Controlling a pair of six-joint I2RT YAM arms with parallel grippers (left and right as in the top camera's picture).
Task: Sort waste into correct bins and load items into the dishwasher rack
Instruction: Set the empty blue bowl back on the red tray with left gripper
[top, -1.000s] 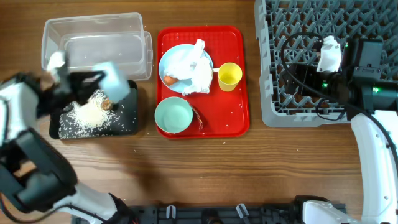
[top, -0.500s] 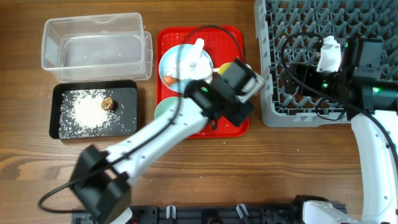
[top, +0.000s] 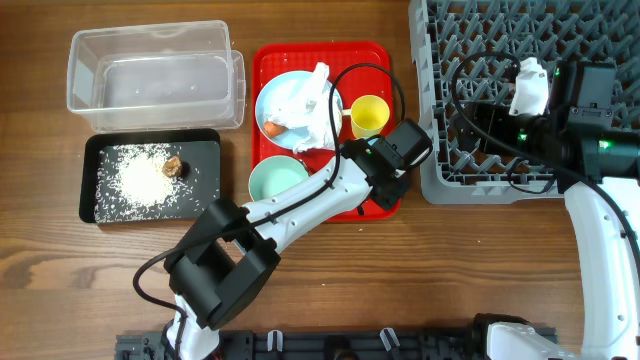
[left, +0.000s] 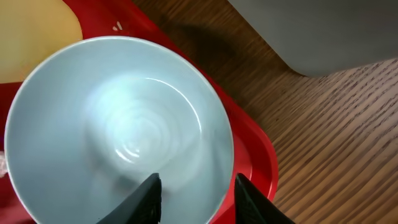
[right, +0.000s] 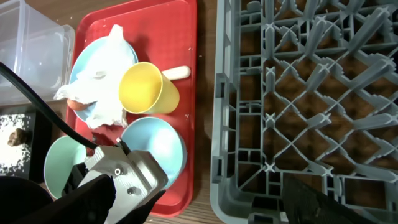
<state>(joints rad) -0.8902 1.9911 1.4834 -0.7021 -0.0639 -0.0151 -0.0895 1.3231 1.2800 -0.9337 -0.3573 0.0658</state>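
The pale blue bowl is empty and lies over the red tray's front right corner; it also shows in the right wrist view. My left gripper is open, with one finger inside the bowl and one outside its rim. In the overhead view the left gripper hides the bowl. My right gripper is open and empty over the grey rack's front left corner. White rice and a brown lump lie in the black tray.
On the red tray are the pale blue plate with napkins and a carrot piece, the yellow cup, the mint-green bowl and a white spoon. The clear tub stands at the back left.
My left arm swung from above the black tray, carrying the pale blue bowl, over to the red tray's front right corner. The right arm has not moved.
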